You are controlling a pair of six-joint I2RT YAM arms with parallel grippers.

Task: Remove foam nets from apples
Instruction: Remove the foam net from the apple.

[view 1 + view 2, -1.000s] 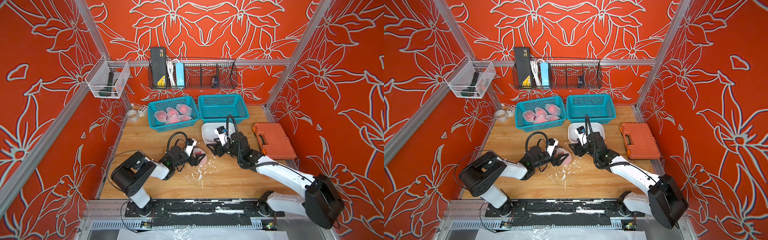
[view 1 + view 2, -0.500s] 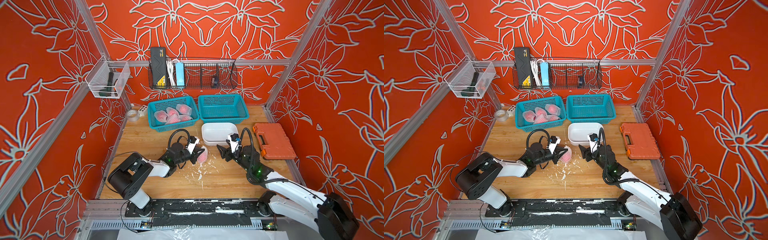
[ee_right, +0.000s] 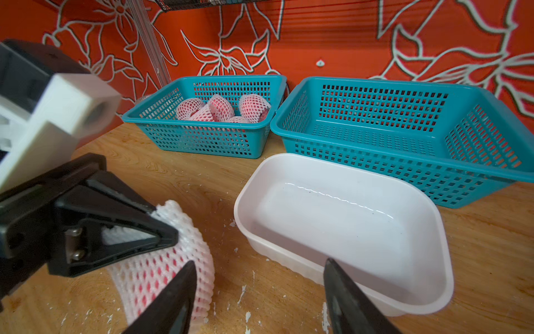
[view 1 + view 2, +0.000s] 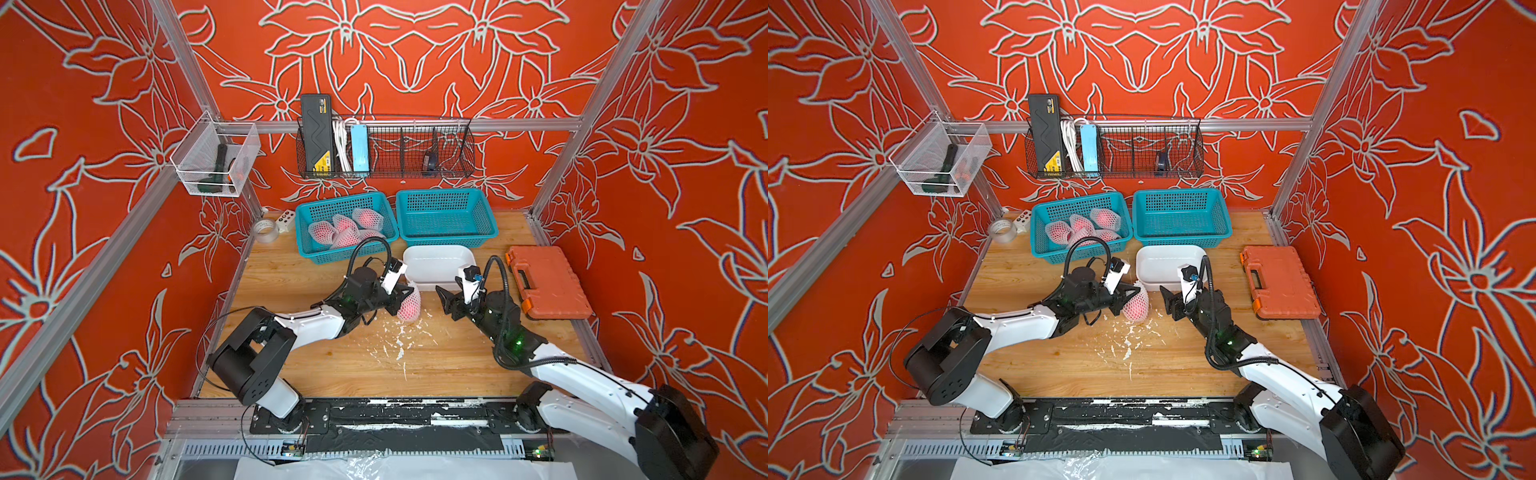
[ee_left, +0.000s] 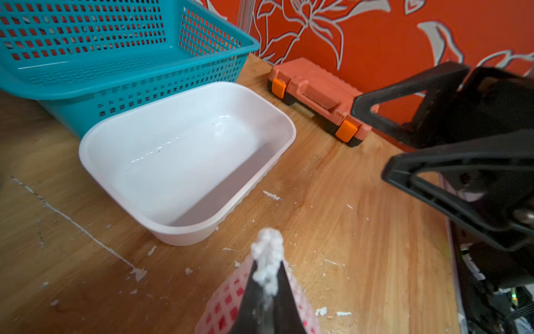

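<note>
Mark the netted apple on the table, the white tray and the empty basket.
netted apple (image 4: 409,305), in a top view, mesh over its red side.
white tray (image 3: 341,231), right wrist view, bare floor.
empty basket (image 4: 1181,220), in a top view, bare floor.

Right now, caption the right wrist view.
Left tool pinches the foam net beside the white tray; right tool open.

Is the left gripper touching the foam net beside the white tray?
Touching. The left wrist view shows the left gripper pinching the foam net at its bunched end.
</note>
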